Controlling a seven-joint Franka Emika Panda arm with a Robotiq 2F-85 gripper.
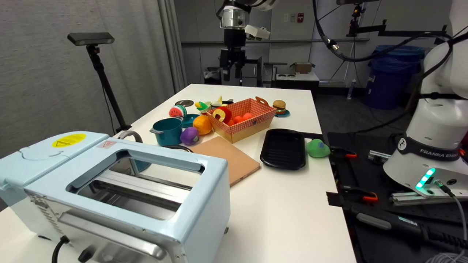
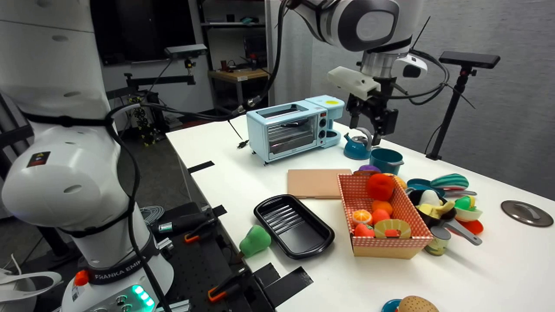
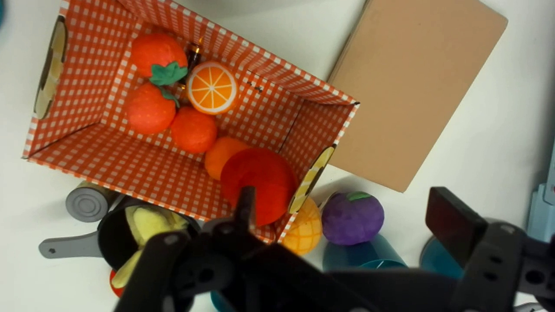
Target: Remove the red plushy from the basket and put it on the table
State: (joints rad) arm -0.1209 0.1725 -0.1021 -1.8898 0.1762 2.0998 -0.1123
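The red plushy [image 1: 226, 114] is a round red toy inside the basket [image 1: 252, 132], at one end of it. It also shows in an exterior view [image 2: 380, 186] and in the wrist view [image 3: 271, 173]. The basket, checkered red inside, stands on the white table [image 1: 281, 204] and also shows in an exterior view [image 2: 383, 251] and in the wrist view [image 3: 82, 82]. My gripper [image 1: 232, 73] is open and empty, high above the table, and shows in an exterior view [image 2: 365, 132]. In the wrist view its fingers [image 3: 342, 195] are wide apart; one overlaps the red plushy in the picture.
The basket also holds several smaller red and orange toys [image 3: 194, 130]. Beside it are a purple toy [image 3: 353, 219], a teal pot [image 1: 168, 131], a wooden board [image 2: 318, 183] and a black pan with yellow toys [image 3: 117, 236]. A black tray [image 2: 295, 227] and blue toaster oven [image 2: 290, 130] stand farther off.
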